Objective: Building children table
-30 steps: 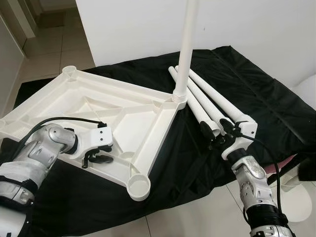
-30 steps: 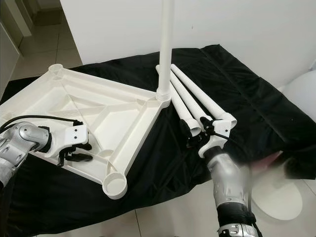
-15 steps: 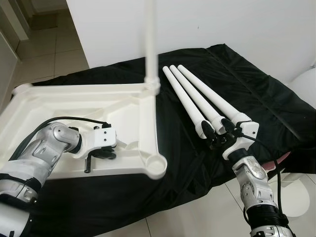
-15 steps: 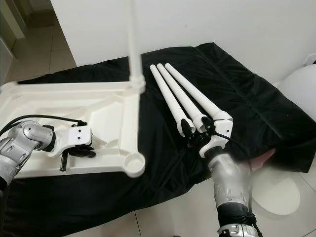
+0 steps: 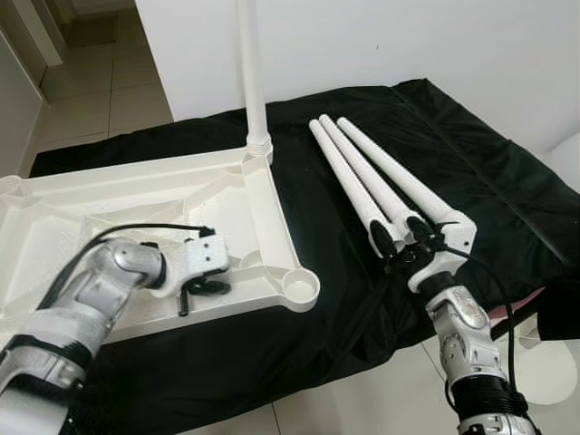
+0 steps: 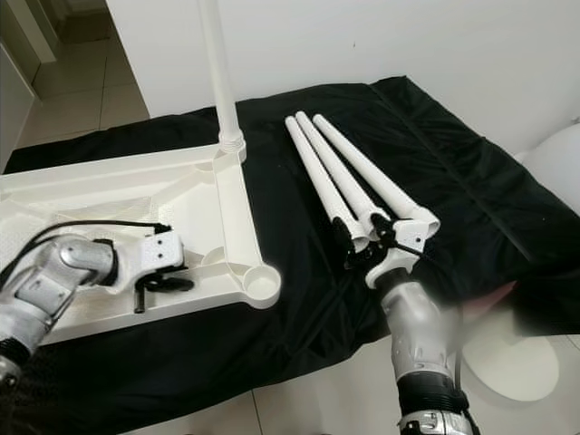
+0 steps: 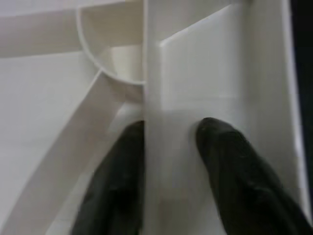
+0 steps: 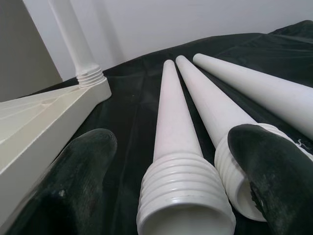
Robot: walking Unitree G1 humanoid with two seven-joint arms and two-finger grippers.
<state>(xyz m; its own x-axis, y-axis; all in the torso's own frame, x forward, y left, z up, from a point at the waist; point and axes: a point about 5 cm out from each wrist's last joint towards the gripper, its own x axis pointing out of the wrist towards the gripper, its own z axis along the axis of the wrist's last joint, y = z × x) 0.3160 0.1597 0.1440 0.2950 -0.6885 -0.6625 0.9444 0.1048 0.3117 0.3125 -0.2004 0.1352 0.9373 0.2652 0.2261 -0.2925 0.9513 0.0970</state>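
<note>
My right gripper [image 8: 171, 196] hangs released at the threaded ends of three white tapered plastic legs [image 5: 376, 181], axes running straight away; left gripper [image 5: 207, 285] straddles the upturned white tabletop's rib [image 7: 156, 161].

A smooth, slightly glossy white plastic was seen on the table top [image 5: 136, 195] and the ribbed-ended loose legs [image 5: 362, 177], laid on a creased black cloth [image 5: 471, 172] with a faint sheen, over glossy floor tiles [image 5: 100, 100].
</note>
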